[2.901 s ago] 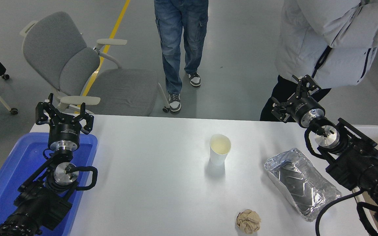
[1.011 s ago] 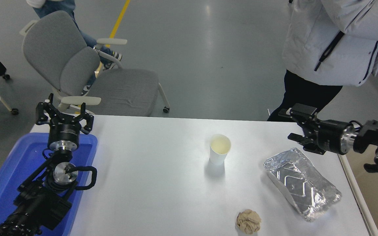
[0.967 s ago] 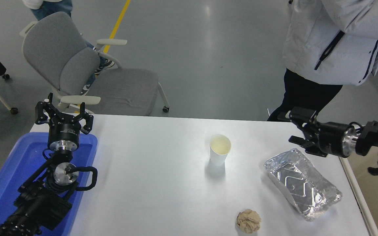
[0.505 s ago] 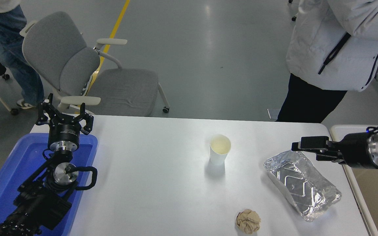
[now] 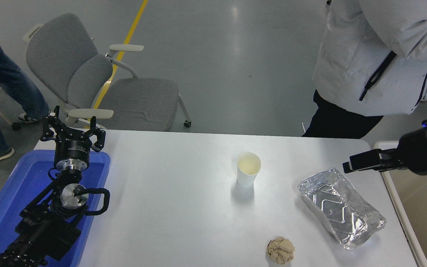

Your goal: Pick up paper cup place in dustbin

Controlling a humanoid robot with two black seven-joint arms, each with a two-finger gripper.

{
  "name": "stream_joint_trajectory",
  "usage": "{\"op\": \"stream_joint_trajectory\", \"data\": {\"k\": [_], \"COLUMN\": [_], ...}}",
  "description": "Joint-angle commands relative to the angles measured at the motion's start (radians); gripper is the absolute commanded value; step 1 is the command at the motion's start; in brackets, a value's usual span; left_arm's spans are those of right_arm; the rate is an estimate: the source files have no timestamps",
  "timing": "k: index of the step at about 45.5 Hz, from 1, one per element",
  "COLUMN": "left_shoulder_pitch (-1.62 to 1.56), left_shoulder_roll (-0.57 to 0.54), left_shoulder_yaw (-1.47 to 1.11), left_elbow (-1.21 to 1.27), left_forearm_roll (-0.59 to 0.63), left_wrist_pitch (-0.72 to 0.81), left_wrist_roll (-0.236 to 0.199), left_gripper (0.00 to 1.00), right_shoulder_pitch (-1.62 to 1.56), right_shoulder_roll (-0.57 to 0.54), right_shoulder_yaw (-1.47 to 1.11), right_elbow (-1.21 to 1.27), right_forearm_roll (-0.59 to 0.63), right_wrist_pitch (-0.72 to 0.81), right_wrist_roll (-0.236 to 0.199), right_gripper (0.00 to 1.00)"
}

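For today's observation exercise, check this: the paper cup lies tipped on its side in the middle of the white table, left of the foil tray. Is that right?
Not quite. The head view shows the paper cup standing upright, open mouth up, not tipped on its side. The rest holds: it is mid-table, left of the foil tray.

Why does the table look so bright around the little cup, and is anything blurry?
Head view: overhead light washes out the white table around the paper cup, which casts a soft shadow toward the camera; the foil tray glints; the floor shows a pale reflection streak. Nothing looks noticeably blurred.
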Motion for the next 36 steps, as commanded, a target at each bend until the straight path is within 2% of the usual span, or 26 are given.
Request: {"op": "stream_joint_trajectory", "data": {"k": [1, 9, 13, 24, 36], "left_shoulder_pitch": [0.000, 0.000, 0.000, 0.000, 0.000], "left_shoulder_roll": [0.000, 0.000, 0.000, 0.000, 0.000], "left_shoulder_yaw": [0.000, 0.000, 0.000, 0.000, 0.000], "left_elbow": [0.000, 0.000, 0.000, 0.000, 0.000], "left_forearm_roll": [0.000, 0.000, 0.000, 0.000, 0.000], "left_wrist_pitch": [0.000, 0.000, 0.000, 0.000, 0.000], "left_wrist_roll": [0.000, 0.000, 0.000, 0.000, 0.000], "left_gripper": [0.99, 0.99, 0.99, 0.99, 0.99], "right_shoulder_pitch": [0.173, 0.268, 0.290, 0.294, 0.279], "right_shoulder_roll": [0.137, 0.309, 0.366, 0.511, 0.623], "right_shoulder_yaw": [-0.057, -0.154, -0.174, -0.169, -0.108], "right_elbow": [0.015, 0.016, 0.016, 0.047, 0.053], "right_forearm_roll": [0.175, 0.495, 0.595, 0.707, 0.741], "right_wrist_pitch": [0.091, 0.099, 0.110, 0.111, 0.102], "right_wrist_roll": [-0.008, -0.013, -0.013, -0.013, -0.013], "right_gripper": [1.00, 1.00, 1.00, 1.00, 1.00]}}
